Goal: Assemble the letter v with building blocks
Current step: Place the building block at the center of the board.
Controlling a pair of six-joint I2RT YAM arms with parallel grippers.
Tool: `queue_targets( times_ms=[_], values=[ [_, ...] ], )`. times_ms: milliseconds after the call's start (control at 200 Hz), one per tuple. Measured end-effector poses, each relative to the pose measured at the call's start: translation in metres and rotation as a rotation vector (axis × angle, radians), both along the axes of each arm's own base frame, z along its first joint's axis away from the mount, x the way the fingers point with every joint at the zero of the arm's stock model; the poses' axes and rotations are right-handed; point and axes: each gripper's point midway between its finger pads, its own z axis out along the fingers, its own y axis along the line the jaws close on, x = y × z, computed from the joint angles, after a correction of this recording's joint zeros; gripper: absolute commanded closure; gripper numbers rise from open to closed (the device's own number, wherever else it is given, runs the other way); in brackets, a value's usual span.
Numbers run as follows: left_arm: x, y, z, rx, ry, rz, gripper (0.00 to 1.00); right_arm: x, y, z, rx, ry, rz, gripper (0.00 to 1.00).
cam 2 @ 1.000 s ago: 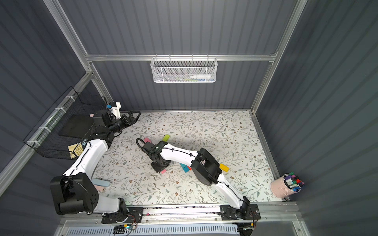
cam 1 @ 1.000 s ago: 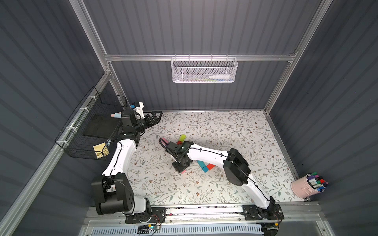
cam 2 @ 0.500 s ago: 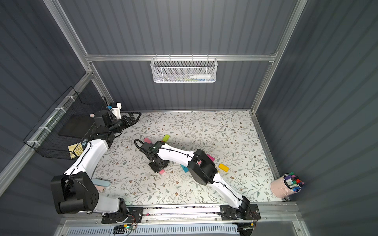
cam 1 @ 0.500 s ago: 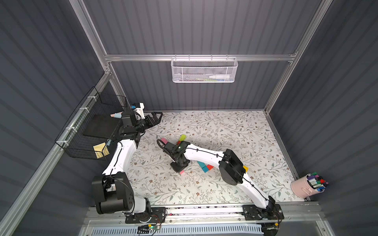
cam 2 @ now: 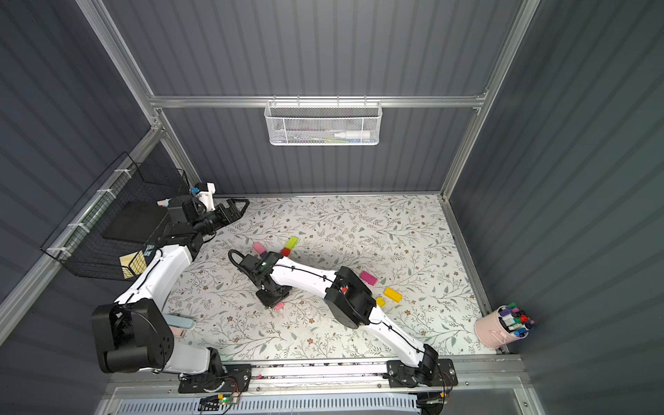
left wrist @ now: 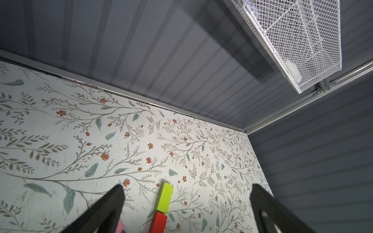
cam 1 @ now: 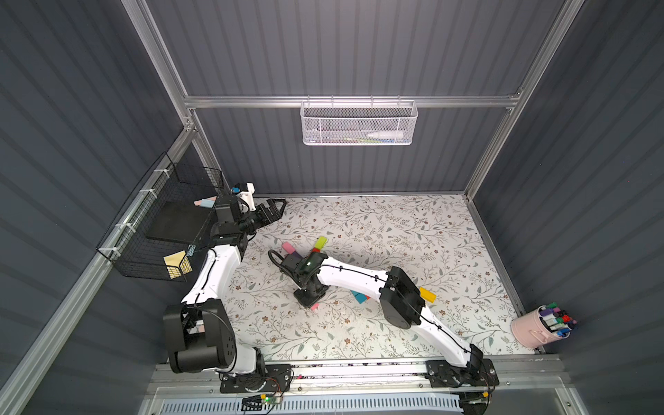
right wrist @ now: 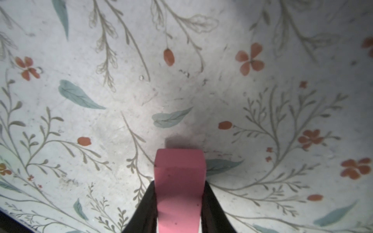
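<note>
Pink block (right wrist: 179,165), clamped by the right gripper (right wrist: 179,189), is down at the floral mat's (right wrist: 121,100) middle. A lime block (left wrist: 166,198) and red block (left wrist: 158,222) lie end to end farther back. The left gripper (left wrist: 186,187) gapes wide, far left.

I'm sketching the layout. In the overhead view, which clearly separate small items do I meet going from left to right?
yellow sticky-note pad → far pink block → lime block → magenta block → yellow block → pink cup of markers
</note>
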Motion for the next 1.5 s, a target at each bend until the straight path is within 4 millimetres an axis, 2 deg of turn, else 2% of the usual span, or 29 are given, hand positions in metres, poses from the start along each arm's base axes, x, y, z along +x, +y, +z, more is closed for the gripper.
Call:
queue_targets(
  times_ms=[120,335,460,675,740,800,925,1025,1096,1211,1281,1316,1371,1436,1501],
  values=[
    [0.0,0.0,0.0,-0.001,0.0,-0.002,0.0,0.002,0.002,0.001,0.004,-0.01,0.002,0.82],
    [-0.001,-0.003,-0.002,0.008,-0.003,-0.026,0.0,0.005,0.0,-0.003,-0.012,-0.022,-0.004,0.61],
    [-0.001,-0.004,-0.002,0.028,-0.016,-0.041,0.01,0.007,-0.002,-0.004,-0.02,-0.028,-0.019,0.44],
    [-0.005,-0.011,-0.011,0.107,-0.012,-0.078,0.01,0.014,-0.006,-0.002,-0.02,-0.054,-0.05,0.42],
    [-0.006,-0.022,-0.011,0.14,-0.016,-0.105,0.0,0.017,-0.015,0.006,-0.009,-0.069,-0.064,0.41],
    [-0.008,-0.041,-0.006,0.172,-0.034,-0.148,0.0,0.02,-0.023,0.02,0.017,-0.085,-0.078,0.42],
    [-0.013,-0.075,0.01,0.219,-0.09,-0.23,0.01,0.03,-0.04,0.071,0.116,-0.155,-0.114,0.41],
    [-0.017,-0.074,0.017,0.252,-0.112,-0.233,0.01,0.035,-0.066,0.109,0.162,-0.227,-0.156,0.4],
    [-0.019,-0.071,0.025,0.273,-0.133,-0.224,0.0,0.035,-0.089,0.123,0.168,-0.251,-0.197,0.38],
    [-0.023,-0.069,0.039,0.279,-0.172,-0.214,0.01,0.034,-0.137,0.123,0.148,-0.227,-0.289,0.38],
    [-0.027,-0.076,0.048,0.267,-0.202,-0.238,0.01,0.044,-0.177,0.118,0.129,-0.189,-0.393,0.38],
    [-0.03,-0.083,0.052,0.263,-0.219,-0.261,0.01,0.053,-0.199,0.115,0.116,-0.174,-0.452,0.38],
    [-0.04,-0.108,0.056,0.261,-0.245,-0.32,0.01,0.066,-0.23,0.111,0.087,-0.162,-0.533,0.38],
    [-0.062,-0.15,0.062,0.261,-0.284,-0.432,0.0,0.076,-0.26,0.108,0.048,-0.147,-0.608,0.39],
    [-0.087,-0.187,0.065,0.253,-0.317,-0.55,0.01,0.082,-0.28,0.107,0.02,-0.133,-0.648,0.38]
  ],
)
